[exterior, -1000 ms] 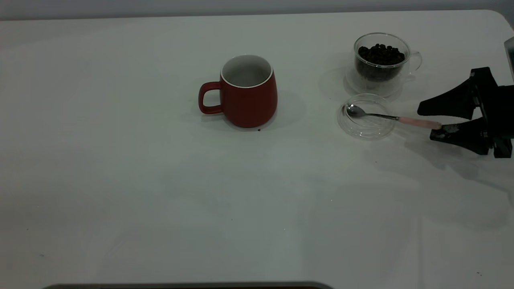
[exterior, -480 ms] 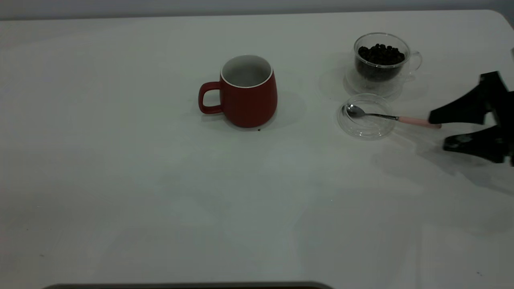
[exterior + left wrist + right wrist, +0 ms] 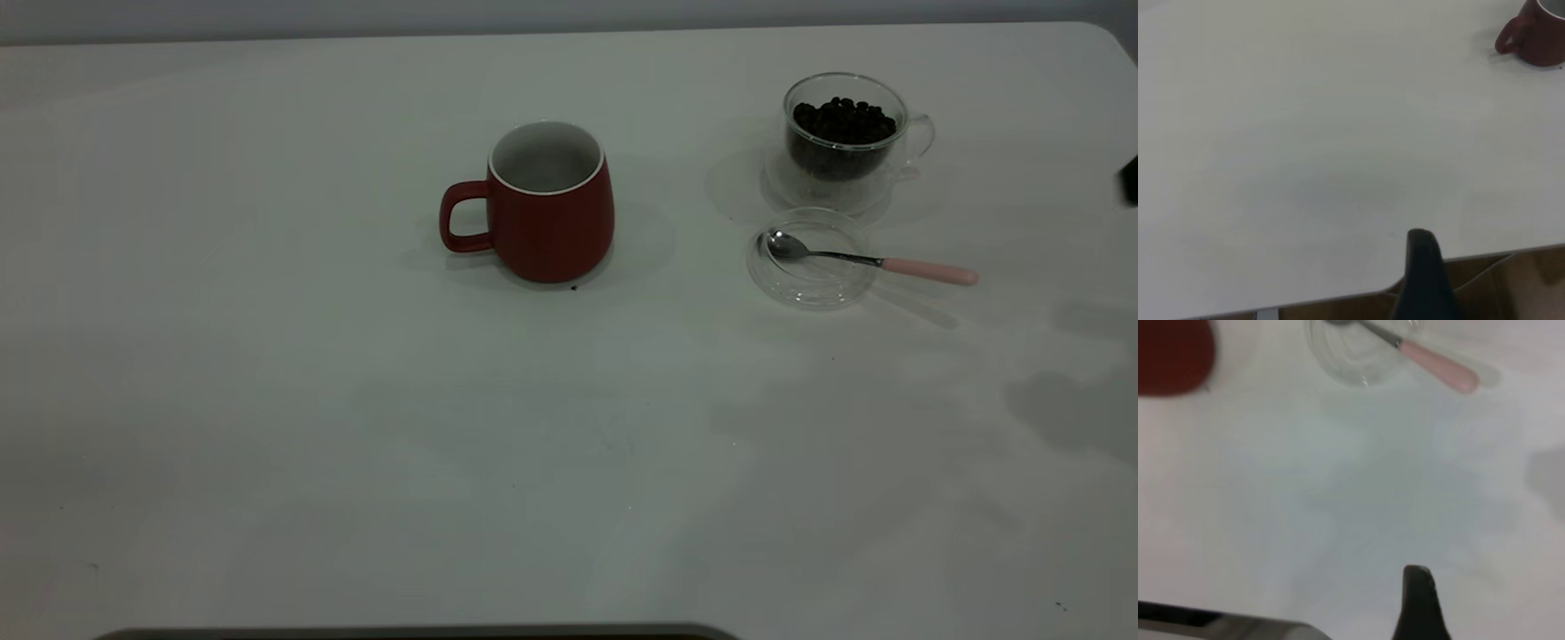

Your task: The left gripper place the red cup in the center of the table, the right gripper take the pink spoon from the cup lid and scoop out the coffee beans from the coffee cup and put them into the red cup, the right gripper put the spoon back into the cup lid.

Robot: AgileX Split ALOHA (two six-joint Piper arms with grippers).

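Observation:
The red cup (image 3: pixel 551 213) stands upright near the middle of the white table (image 3: pixel 356 427), handle to the left, and looks empty. It also shows in the left wrist view (image 3: pixel 1538 37) and the right wrist view (image 3: pixel 1171 353). The clear coffee cup (image 3: pixel 845 164) holds coffee beans (image 3: pixel 843 120) at the far right. The pink spoon (image 3: pixel 867 260) lies with its bowl in the cup lid (image 3: pixel 805 286) and its handle pointing right (image 3: pixel 1438 368). Only a sliver of my right gripper (image 3: pixel 1130 180) shows at the right edge, well clear of the spoon, open and empty. My left gripper is out of the exterior view; one finger (image 3: pixel 1423 267) hangs over the table's near-left edge, open and empty.
A tiny dark speck (image 3: pixel 573 287) lies by the red cup's base. The lid (image 3: pixel 1351 360) sits just in front of the coffee cup. The table's rounded edge (image 3: pixel 1338 300) shows in the left wrist view, with brown floor beyond.
My open right gripper has drawn back to the right from the spoon's handle tip and almost left the exterior view. The spoon stays in the lid; nothing else moved.

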